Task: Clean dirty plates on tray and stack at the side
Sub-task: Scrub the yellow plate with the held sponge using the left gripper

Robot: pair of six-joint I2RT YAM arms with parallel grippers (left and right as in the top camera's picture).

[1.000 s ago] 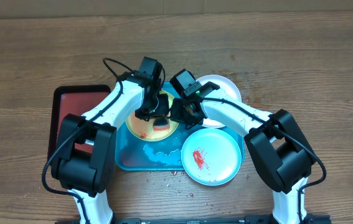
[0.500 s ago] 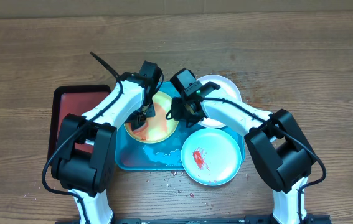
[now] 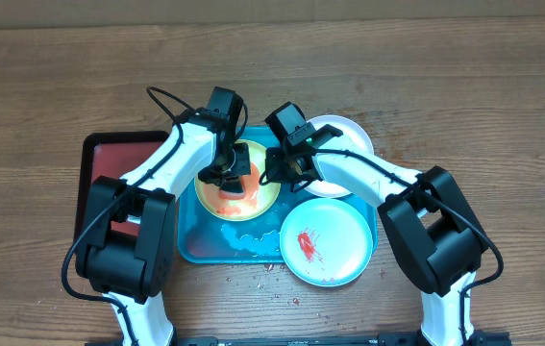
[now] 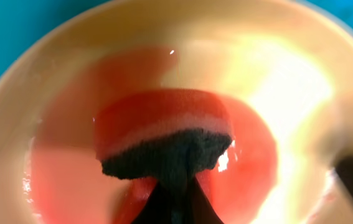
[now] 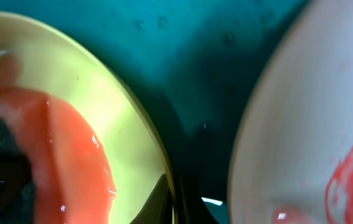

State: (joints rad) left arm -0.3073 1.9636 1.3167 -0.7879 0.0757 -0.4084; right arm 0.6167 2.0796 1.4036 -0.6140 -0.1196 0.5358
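The sponge (image 4: 164,130) is clenched in the left gripper (image 4: 173,202) and pressed into the watery red film on the yellow-green plate (image 4: 288,81). That plate's rim is pinched between the fingers of the right gripper (image 5: 175,200), and it is thereby steadied on the tray (image 3: 195,245). Should this thin pinch be lost under a hard scrub, the plate could be spun or shoved past the right fingers into the mint plate (image 3: 334,259) or the white plate (image 3: 349,130) beyond. Sauce could also be flung outward.

Overhead top-down; both wrists close, sharing yellow plate (image 5: 126,118)
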